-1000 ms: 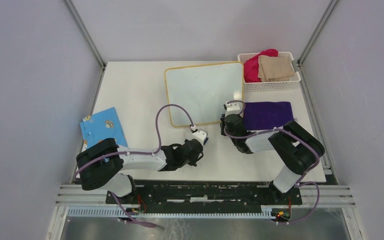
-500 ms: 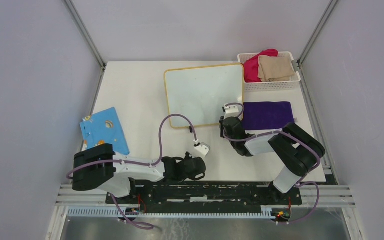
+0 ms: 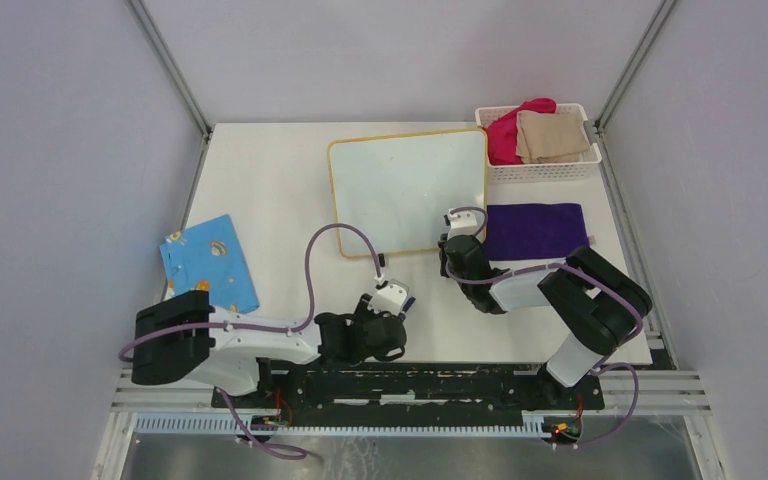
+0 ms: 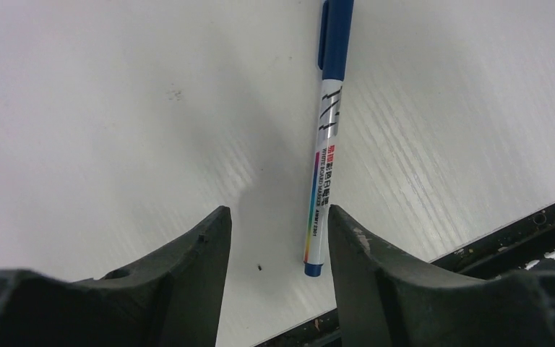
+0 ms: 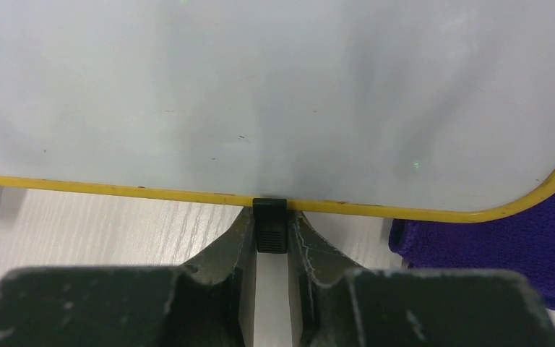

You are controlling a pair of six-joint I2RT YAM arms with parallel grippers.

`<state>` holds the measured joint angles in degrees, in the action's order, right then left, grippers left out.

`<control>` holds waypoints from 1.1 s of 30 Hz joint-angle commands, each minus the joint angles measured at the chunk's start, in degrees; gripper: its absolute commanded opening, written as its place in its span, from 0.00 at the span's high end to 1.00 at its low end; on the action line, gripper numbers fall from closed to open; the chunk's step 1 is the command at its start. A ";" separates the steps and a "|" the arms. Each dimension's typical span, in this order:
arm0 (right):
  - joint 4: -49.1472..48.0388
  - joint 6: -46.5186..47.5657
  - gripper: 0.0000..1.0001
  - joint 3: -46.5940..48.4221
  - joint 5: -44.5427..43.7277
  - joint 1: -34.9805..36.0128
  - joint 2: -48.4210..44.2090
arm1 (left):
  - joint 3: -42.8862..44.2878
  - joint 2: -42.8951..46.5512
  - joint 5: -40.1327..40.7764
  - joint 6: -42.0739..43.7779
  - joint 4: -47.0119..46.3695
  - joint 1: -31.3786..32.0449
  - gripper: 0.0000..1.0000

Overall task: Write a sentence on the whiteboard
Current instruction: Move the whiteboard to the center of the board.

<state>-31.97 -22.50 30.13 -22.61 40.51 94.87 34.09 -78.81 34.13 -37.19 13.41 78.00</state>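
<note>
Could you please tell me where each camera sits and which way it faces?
Top external: above and behind the bases, looking down on the table; left arm and right arm show.
Left wrist: on that wrist, looking down past the open left gripper at a marker on the table.
Right wrist: on that wrist, looking low at the whiteboard; the right gripper pinches its black foot.
Shared: top and right wrist both show the whiteboard and purple cloth.

whiteboard [image 3: 405, 190] left of basket [image 3: 545, 171], cloth [image 3: 535, 230] before basket
</note>
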 commanded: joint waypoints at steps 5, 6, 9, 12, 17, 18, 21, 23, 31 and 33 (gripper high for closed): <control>5.78 -2.02 1.00 -3.07 2.86 1.42 -1.65 | 9.37 11.61 14.45 -5.69 12.59 0.49 0.01; 5.77 -2.02 1.00 -3.54 2.81 1.78 -1.99 | 11.34 12.97 16.77 -5.34 15.21 0.49 0.00; 5.82 -2.40 1.00 -4.70 2.67 2.72 -2.79 | 17.19 16.88 22.91 -1.33 17.89 0.42 0.00; 6.71 -2.53 1.00 -4.28 1.74 4.12 -3.29 | 22.32 19.19 27.48 6.29 16.48 -0.15 0.00; 9.03 -3.65 1.00 -1.62 0.61 6.61 -2.21 | 25.37 21.96 27.03 21.45 8.44 -5.93 0.00; 9.45 -4.11 1.00 -1.21 0.55 6.90 -1.78 | 25.19 22.63 25.00 23.08 6.76 -8.10 0.00; 10.36 -5.43 1.00 0.42 0.90 7.17 -0.57 | 24.50 24.42 17.85 25.30 2.62 -17.27 0.00; 10.73 -5.86 1.00 1.26 0.95 7.67 0.08 | 24.07 25.02 12.60 25.98 0.67 -22.47 0.00; 13.65 -6.49 1.00 4.44 -0.54 9.21 2.25 | 20.00 23.43 7.90 30.77 -7.53 -29.52 0.00; 14.31 -6.75 1.00 4.76 -0.69 9.41 2.29 | 18.57 23.22 7.87 31.11 -8.61 -30.27 0.00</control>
<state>-23.64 -26.09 34.15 -27.20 48.56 95.22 54.87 -54.96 44.31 -10.83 11.27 49.10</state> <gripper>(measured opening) 0.218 0.994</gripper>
